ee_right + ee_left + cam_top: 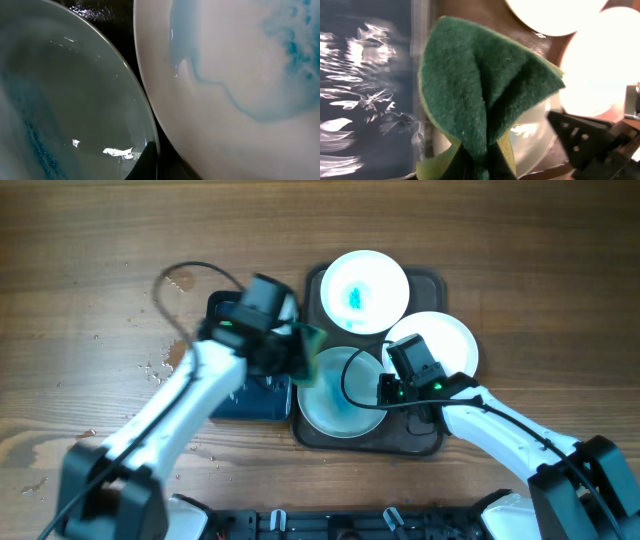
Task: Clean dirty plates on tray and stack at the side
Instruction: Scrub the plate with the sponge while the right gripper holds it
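Observation:
The dark brown tray (pixel 428 436) holds three white plates. The far plate (pixel 365 290) has a bright turquoise smear. The right plate (pixel 452 340) is partly hidden by my right arm. The front plate (pixel 335 402) looks wet with faint blue. My left gripper (pixel 292 355) is shut on a folded green sponge (pixel 485 100) and holds it over the front plate's left rim (pixel 535 142). My right gripper (pixel 388 387) is at the front plate's right rim, with one fingertip (pixel 145 160) on the inside of that rim (pixel 65 100). A smeared plate (pixel 240 75) lies next to it.
A black basin of blue water (pixel 245 395) sits left of the tray under my left arm, and shows rippling in the left wrist view (pixel 365 90). Water drops (pixel 160 365) lie on the wooden table to the left. A black cable (pixel 185 275) loops behind the basin.

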